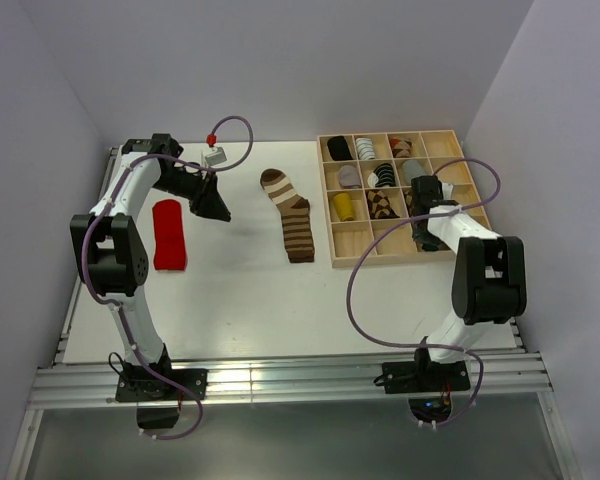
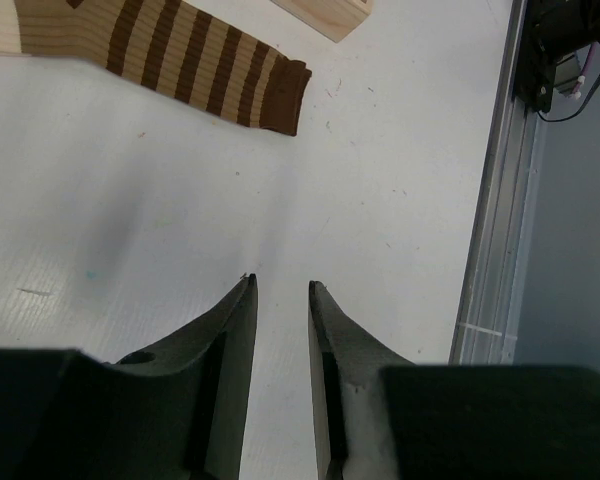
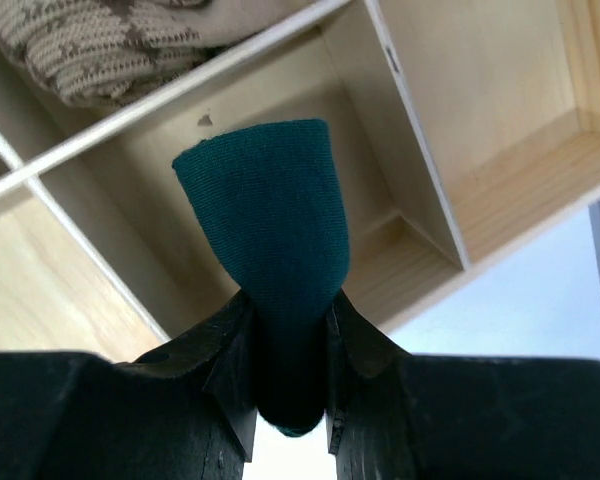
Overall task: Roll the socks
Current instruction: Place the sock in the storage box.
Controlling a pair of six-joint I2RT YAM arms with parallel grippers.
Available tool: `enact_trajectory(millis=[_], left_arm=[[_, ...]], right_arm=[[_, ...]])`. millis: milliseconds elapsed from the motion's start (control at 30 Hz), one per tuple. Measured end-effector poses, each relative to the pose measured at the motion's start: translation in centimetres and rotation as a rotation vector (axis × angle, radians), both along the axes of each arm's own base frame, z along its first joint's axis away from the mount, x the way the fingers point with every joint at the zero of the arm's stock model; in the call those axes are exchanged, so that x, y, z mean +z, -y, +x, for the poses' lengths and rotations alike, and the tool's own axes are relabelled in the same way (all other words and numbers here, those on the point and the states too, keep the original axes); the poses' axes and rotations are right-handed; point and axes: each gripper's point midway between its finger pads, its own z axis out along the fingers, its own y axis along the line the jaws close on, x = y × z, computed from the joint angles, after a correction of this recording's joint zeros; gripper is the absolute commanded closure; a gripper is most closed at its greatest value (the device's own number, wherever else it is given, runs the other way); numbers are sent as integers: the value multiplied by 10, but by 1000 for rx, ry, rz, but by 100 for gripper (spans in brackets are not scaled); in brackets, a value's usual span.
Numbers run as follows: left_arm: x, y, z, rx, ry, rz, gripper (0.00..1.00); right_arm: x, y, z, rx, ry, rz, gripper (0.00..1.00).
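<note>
The plain red sock (image 1: 169, 235) lies lengthwise on the white table at the left. The brown-and-cream striped sock (image 1: 290, 215) lies flat mid-table, and its cuff end (image 2: 180, 60) shows at the top of the left wrist view. My left gripper (image 2: 282, 283) hovers over bare table between these two socks (image 1: 218, 208), open, with nothing between its fingers. My right gripper (image 3: 288, 300) is shut on the dark teal sock (image 3: 270, 210), which sticks out past the fingertips over a wooden compartment. In the top view this gripper (image 1: 426, 228) is over the tray's near right part.
A wooden compartment tray (image 1: 348, 243) stands at the right, with several sock bundles in its back and middle cells. One knitted cream-and-brown bundle (image 3: 100, 45) sits in the cell beside the teal sock. The tray's corner (image 2: 325, 15) and the table's metal edge rail (image 2: 490, 250) show in the left wrist view.
</note>
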Motion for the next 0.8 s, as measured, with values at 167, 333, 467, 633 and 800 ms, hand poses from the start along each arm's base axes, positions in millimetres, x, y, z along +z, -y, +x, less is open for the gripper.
enact_trajectory(millis=[167,333,467,633,800], left_arm=[[1,0,0,-1,0,-4,68],[1,1,0,1,-1,-5,68],[0,1,0,6,-10,-3,68],[-4,-1,4,23,-15,17,68],[-7,-3,9,39,-10,35,68]], right_arm=[[-20,-1,5,-2,-61,5,100],[-24,2,8,-16,-90,4,100],[-25,0,8,-26,-93,13,89],[-23,0,7,-44,-84,20,62],[-14,-1,3,-68,-66,41,48]])
